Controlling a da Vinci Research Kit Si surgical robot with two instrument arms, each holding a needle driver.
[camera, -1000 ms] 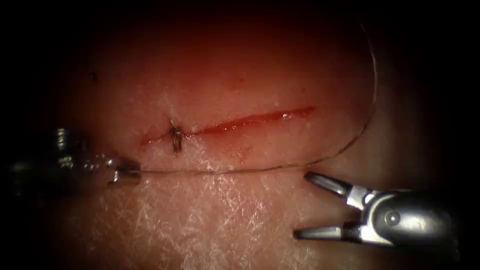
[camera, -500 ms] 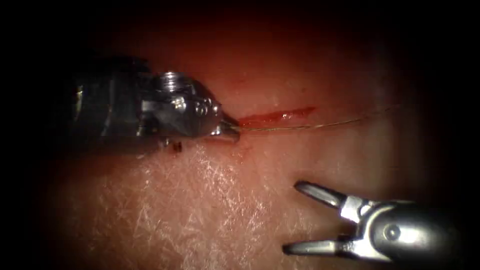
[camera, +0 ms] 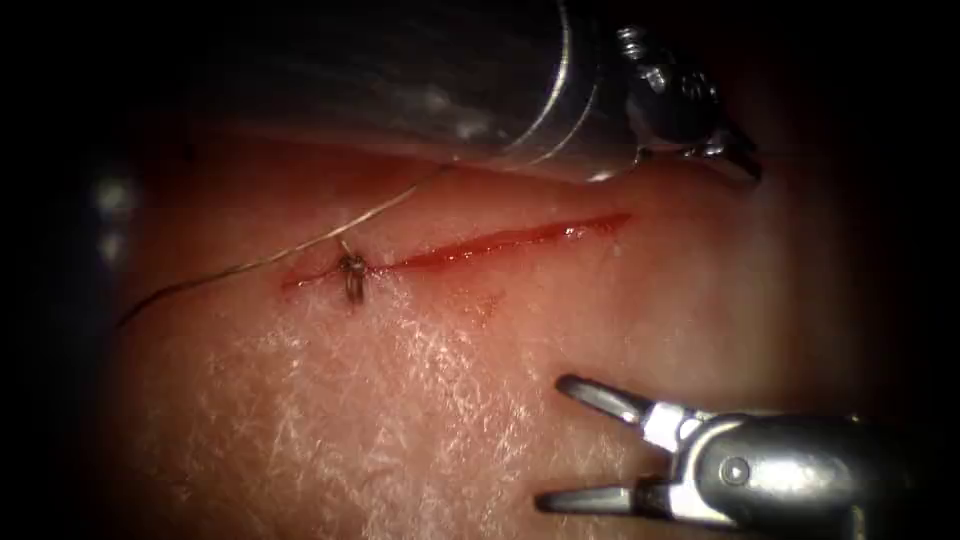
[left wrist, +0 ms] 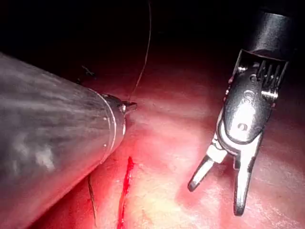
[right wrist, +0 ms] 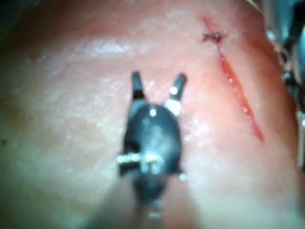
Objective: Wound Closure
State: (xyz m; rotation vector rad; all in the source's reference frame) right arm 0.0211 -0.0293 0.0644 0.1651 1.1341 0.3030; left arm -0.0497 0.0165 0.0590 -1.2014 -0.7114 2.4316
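We look down on the tissue (camera: 420,400), a pale slab of pork belly with a thin cut (camera: 500,240) running from about nine o'clock toward two o'clock, glistening with red fluid (camera: 540,235). Near the cut's left end sits a dark knot (camera: 351,272), one stitch already tied.

Our left tool (camera: 735,158) reaches in across the top of the scene, its tip at about two o'clock, beyond the cut's right end. Its jaws look pressed together, and the thread (camera: 300,250) appears to run to them, though the grip itself is hidden. The thread crosses just above the knot and trails off toward nine o'clock. We cannot find the needle.

Our right tool (camera: 570,440) hovers at five o'clock, well below the cut, jaws spread wide and holding nothing.

We judge the thread to be light, limp and slippery; it should be taken in a firm pinch away from the knot, since a sharp tug could cut through the soft tissue edges. The tissue looks soft and yielding, and its wet cut edges would tear if bitten too close.

For room: the broad pale area from six to eight o'clock is open. The twelve o'clock side is crowded by the left tool's shaft (camera: 400,80), and the view's dark rim hides whatever lies beyond.
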